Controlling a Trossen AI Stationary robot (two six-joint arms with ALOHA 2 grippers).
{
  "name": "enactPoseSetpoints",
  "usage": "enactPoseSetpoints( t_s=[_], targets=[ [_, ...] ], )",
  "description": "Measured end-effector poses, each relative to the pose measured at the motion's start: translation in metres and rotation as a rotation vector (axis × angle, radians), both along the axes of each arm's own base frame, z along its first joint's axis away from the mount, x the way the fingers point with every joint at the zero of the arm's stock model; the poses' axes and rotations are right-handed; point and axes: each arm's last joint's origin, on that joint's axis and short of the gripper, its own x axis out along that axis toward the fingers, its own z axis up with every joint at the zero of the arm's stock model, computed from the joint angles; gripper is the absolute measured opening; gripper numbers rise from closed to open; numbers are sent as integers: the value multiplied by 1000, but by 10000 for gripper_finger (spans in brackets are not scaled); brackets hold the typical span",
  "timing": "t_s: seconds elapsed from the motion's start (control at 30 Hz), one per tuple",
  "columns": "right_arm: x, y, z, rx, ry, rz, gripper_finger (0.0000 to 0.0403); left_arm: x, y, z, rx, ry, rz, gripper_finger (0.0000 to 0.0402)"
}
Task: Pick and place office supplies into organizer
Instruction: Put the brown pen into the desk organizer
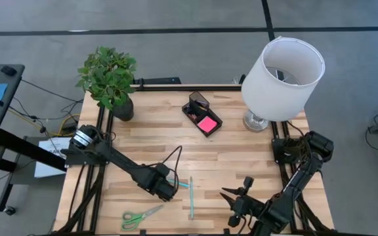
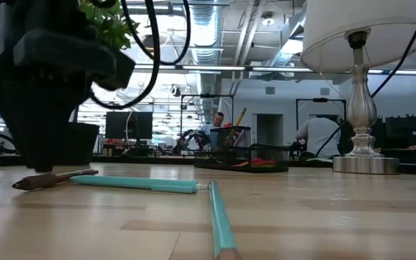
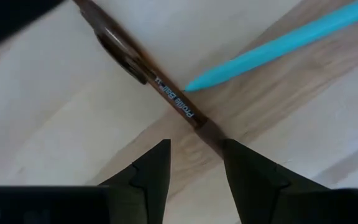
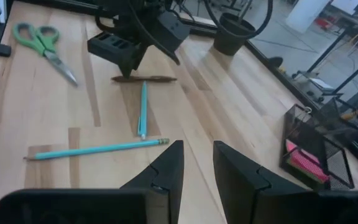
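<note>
A dark brown pen (image 3: 166, 93) lies flat on the table; it also shows in the low view (image 2: 56, 178) and the right wrist view (image 4: 143, 78). My left gripper (image 3: 194, 146) is low over it and open, with one finger on each side of one end of the pen. In the high view my left gripper (image 1: 169, 190) hides the pen. A teal pen (image 1: 182, 185) and a teal pencil (image 1: 191, 198) lie just to its right. Green-handled scissors (image 1: 142, 215) lie near the front edge. The black organizer (image 1: 202, 115) holds a pink pad (image 1: 207, 124). My right gripper (image 4: 197, 165) is open and empty at the front right.
A potted plant (image 1: 110, 78) stands at the far left corner and a white lamp (image 1: 281, 78) at the far right. Bare wood lies between the organizer and the pens. People show in the room behind the table (image 2: 219, 123).
</note>
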Motion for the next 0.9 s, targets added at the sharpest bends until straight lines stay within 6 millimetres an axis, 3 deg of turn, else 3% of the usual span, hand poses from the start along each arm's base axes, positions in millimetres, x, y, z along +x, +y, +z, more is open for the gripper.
enactPoseSetpoints(
  t_s=[0.57, 0.9],
  targets=[
    [0, -2, -1, 2, 39, 3, 79, 6, -2, -4, -35, -34, 77, 139],
    [-1, -1, -2, 18, 64, 7, 79, 3, -6, -23, -18, 70, 71, 139]
  ],
)
